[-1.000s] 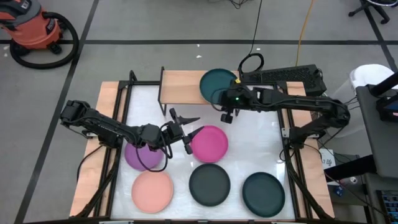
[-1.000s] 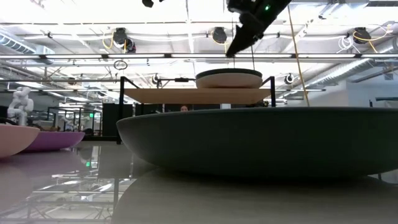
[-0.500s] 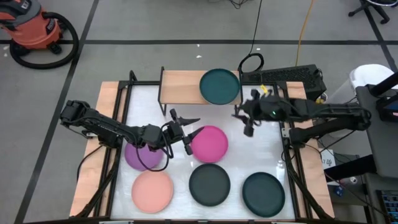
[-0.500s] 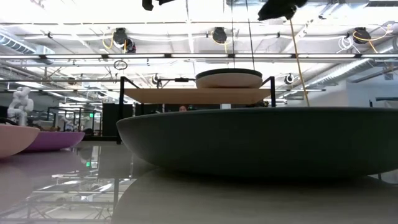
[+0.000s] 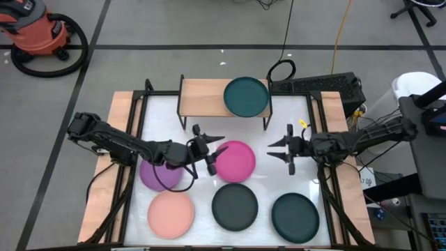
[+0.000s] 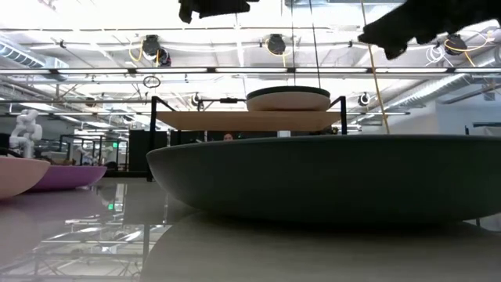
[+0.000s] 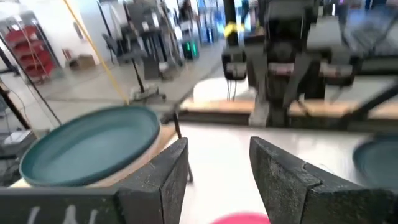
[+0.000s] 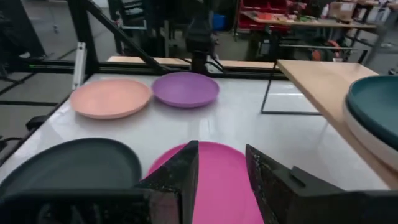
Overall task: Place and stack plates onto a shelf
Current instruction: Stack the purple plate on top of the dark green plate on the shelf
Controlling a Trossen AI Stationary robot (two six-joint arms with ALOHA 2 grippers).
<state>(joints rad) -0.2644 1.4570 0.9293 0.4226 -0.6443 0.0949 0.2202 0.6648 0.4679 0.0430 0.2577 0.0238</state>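
Now my right gripper [image 5: 287, 145] has pulled away from the low shelf with a light wooden top and thin black legs [image 5: 202, 97], where it hovered a second ago. It hangs above bare white table [image 5: 279, 178], just right of the round matte magenta plate [image 5: 233, 160], fingers spread and empty. A round dark teal plate [image 5: 246, 96] sits on the right half of the shelf. In the low view a beige plate [image 6: 288, 99] shows beneath it, so I judge the stack stands at two or more.

My left gripper [image 5: 207, 148] holds at the magenta plate's left edge, right of the round purple plate [image 5: 162, 173], fingers apart, gripping nothing. It has barely moved.

Four more plates wait on the table: salmon pink [image 5: 171, 213], dark grey [image 5: 235, 206], and a second dark teal one [image 5: 295, 216] in the near row, plus the purple. With the drop finished, I judge the purple plate the likely next pick.

My left arm covers part of the purple plate. The low view is mostly filled by one dark plate's rim [image 6: 329, 176], which hides the table behind it. Both grippers are cut off at that view's top. How many plates lie under the teal one I cannot tell.
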